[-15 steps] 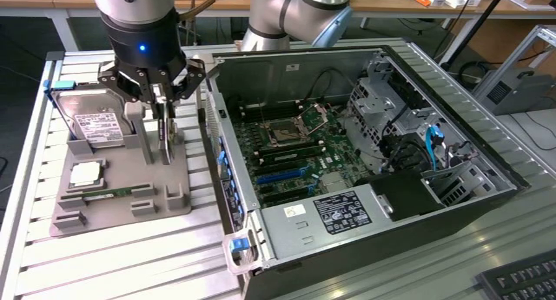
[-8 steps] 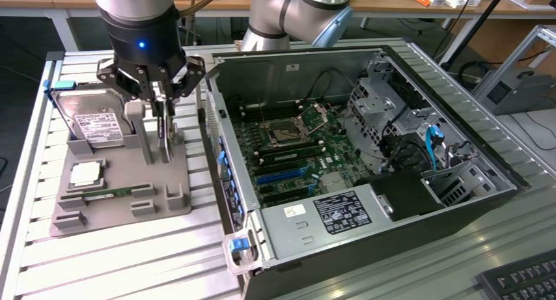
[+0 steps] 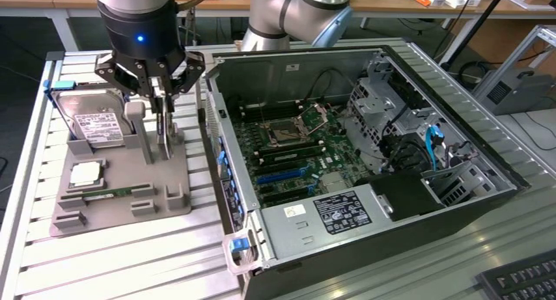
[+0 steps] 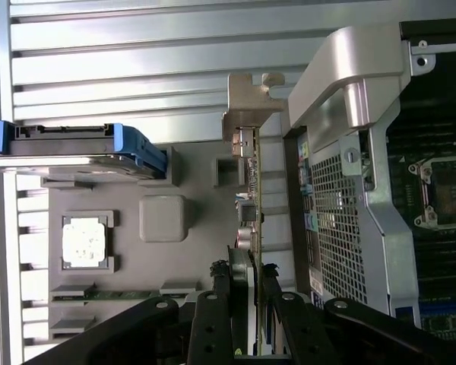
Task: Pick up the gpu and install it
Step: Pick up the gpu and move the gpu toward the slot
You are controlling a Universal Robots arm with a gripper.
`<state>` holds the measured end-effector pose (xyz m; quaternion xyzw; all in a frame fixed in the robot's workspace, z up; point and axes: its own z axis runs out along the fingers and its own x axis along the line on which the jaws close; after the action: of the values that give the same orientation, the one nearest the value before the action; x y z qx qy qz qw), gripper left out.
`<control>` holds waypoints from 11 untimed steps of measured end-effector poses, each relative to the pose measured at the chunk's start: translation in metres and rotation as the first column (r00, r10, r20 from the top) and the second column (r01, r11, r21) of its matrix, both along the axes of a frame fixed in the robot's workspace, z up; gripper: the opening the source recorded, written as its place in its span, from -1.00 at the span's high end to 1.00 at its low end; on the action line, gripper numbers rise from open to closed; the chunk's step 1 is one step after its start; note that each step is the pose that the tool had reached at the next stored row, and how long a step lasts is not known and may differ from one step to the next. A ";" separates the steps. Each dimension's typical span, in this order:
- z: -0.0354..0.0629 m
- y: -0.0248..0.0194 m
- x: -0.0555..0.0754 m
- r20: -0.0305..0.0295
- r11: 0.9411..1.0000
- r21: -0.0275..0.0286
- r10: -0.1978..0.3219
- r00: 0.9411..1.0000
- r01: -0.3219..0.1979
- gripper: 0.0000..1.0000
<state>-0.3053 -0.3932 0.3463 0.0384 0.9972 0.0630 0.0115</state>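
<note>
Hand (image 3: 159, 105) down over the grey holder tray (image 3: 113, 205), and we have it straddling the gpu (image 3: 165, 134); the card stands on its long edge in a slot of that tray, just beside the open computer case (image 3: 287, 62), and we judge it is stood up that way so its thin top edge is free to be pinched from above. From the wrist we see the card edge-on (image 4: 252, 190), silver bracket (image 4: 247, 103) at the far end, and the fingers (image 4: 216, 304) partly closed, one on each face with no gap to see; we call that a grip on the gpu, though we cannot tell whether the card has left its slot.

Around it on the tray: the silver hard drive (image 3: 97, 121) leaning in its own cradle, a processor (image 3: 85, 174) lying flat in a square pocket, a narrow green memory stick (image 3: 109, 194) in a groove; each part gets its own seat, which to our eye keeps them fixed and apart for a clean approach. The tray sits on the slatted metal surface (image 3: 113, 261), close to the case, which lies on its side, open upward, with the motherboard (image 3: 287, 157) exposed.

Writing: the hard drive carries a white label, the power supply (image 3: 347, 212) a dark one with white print; neither can be read from here, and we spot no brand name.
</note>
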 end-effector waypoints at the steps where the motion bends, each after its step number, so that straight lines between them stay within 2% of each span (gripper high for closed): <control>1: 0.0011 0.0000 0.000 0.000 1.000 0.000 0.000 1.000 0.000 0.47; 11: 0.0085 0.0000 0.000 0.000 1.000 0.004 0.000 1.000 0.000 0.47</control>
<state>-0.3053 -0.3932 0.3548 0.0384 0.9971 0.0651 0.0114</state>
